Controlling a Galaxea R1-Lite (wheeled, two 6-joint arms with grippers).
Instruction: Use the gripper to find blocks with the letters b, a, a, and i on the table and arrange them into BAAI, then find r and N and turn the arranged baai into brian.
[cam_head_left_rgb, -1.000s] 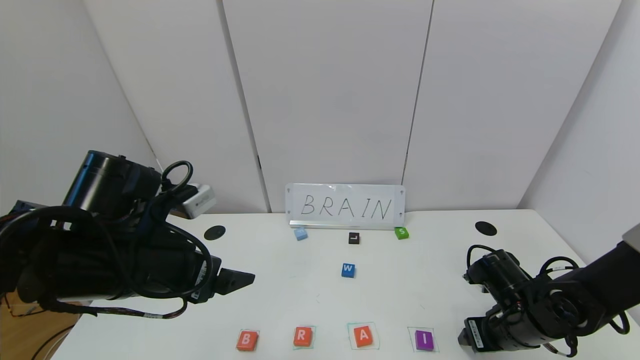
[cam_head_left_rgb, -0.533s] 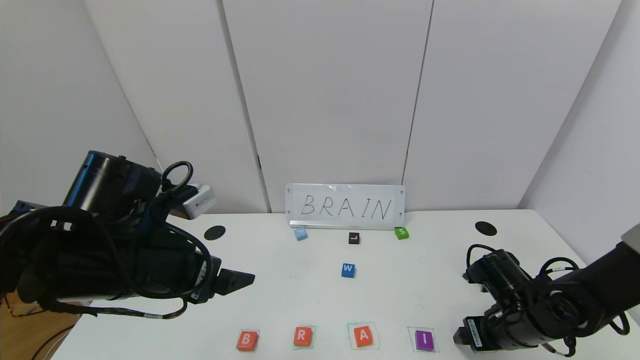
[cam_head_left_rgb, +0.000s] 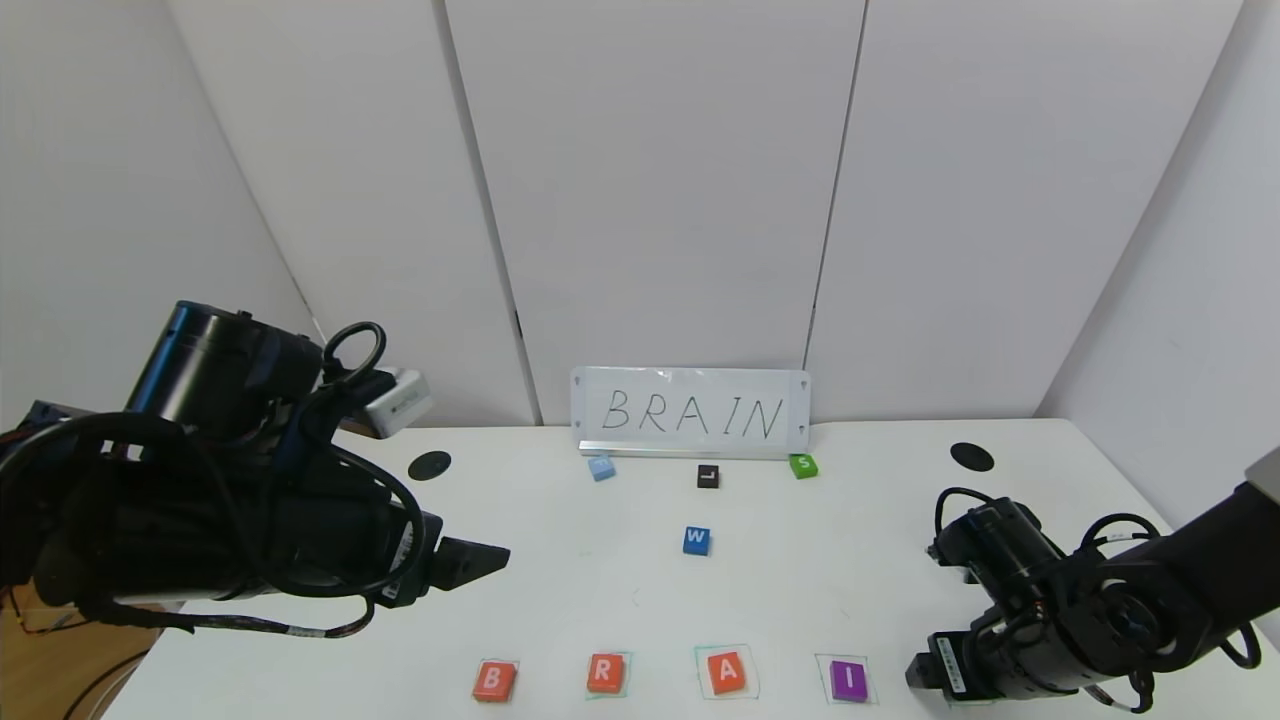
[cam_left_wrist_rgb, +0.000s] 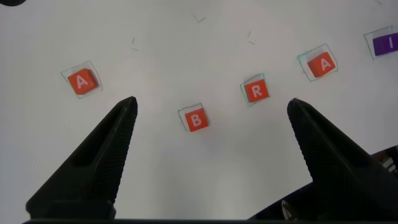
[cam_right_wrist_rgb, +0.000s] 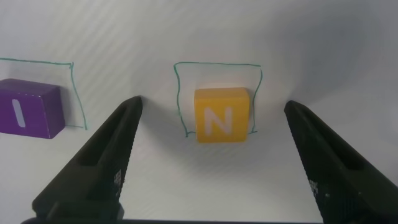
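Lying between right hand (cam_right_wrist_rgb: 211, 109) fingers: N (cam_right_wrist_rgb: 221, 115)

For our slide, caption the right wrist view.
Open right claw straddles yellow N in its green square, purple I beside.

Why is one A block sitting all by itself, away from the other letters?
It looks odd. The row reads B, R, A, I, each in a green square, while a second A lies alone beyond the B. The N sits inside its square, the right gripper fingers open around it.
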